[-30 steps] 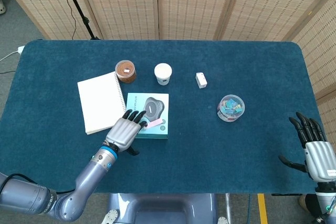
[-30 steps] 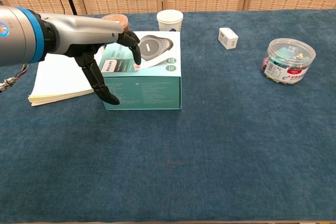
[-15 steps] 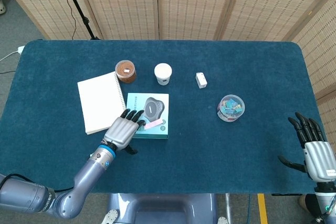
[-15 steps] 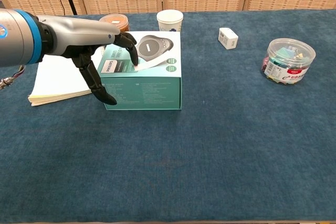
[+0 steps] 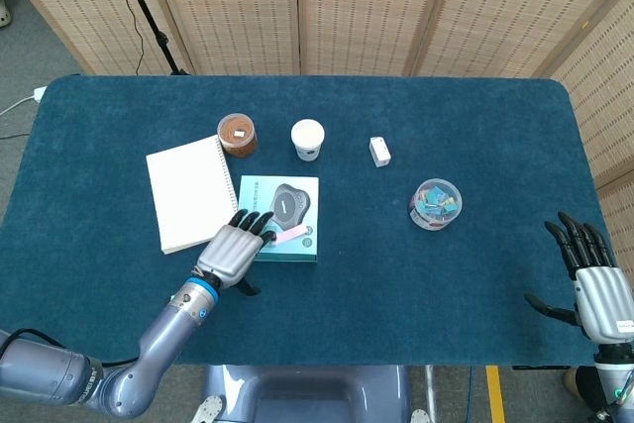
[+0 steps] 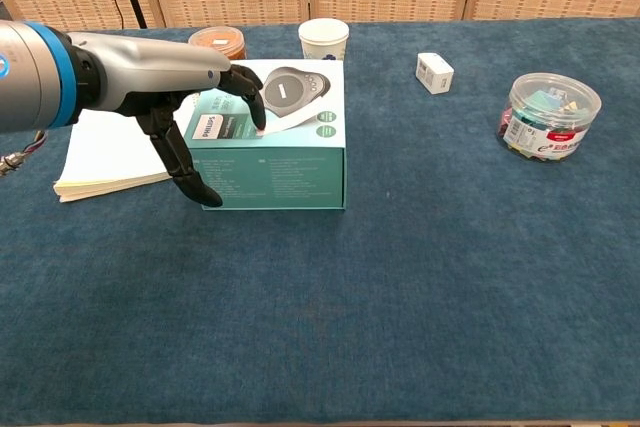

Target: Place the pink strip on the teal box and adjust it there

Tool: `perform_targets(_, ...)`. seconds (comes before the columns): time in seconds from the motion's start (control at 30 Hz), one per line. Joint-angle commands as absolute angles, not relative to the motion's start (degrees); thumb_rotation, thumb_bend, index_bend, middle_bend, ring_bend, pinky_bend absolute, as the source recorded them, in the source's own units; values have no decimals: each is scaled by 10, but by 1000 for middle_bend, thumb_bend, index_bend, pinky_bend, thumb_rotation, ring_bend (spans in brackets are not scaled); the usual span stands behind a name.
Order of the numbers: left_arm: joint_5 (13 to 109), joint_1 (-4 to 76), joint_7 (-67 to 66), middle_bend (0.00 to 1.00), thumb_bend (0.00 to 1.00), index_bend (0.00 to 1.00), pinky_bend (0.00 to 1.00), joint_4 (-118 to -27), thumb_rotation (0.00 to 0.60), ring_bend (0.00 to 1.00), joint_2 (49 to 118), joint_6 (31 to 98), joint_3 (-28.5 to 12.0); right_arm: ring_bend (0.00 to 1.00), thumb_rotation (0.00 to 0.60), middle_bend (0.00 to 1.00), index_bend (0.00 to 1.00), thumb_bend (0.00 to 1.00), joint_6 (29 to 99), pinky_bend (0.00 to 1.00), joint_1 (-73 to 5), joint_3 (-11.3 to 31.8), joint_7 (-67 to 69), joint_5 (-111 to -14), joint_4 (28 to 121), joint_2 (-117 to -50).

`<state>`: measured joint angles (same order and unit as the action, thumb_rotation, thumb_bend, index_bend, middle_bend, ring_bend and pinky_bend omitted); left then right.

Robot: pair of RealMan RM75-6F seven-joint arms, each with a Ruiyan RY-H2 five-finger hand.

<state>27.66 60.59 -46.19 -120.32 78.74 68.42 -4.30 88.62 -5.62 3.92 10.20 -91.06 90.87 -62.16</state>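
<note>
Barely shifting since a moment ago, my left hand point(image 5: 233, 250) is resting fingers-down on the small pink paper strip point(image 5: 292, 233), which is lying atop the teal cardboard box point(image 6: 275, 152). The strip is staying where it was. My right hand point(image 5: 597, 289) is idling, fingers apart.

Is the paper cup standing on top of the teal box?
No, the paper cup stands on the table behind the teal box.
</note>
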Motion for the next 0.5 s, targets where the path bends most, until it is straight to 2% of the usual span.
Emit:
perform_targets(0.03,279,606,-462,0,0,265,0,-1206,489,0,787,684,-42,0,600,0,74,0,886,0,-56,39,102,-911,909,-622)
perform_targets(0.5,275,602,-456,0,0,265,0,-1200,490,0,779,684,-42,0,600,0,74,0,886,0,-56,39,102,-911,910,-621)
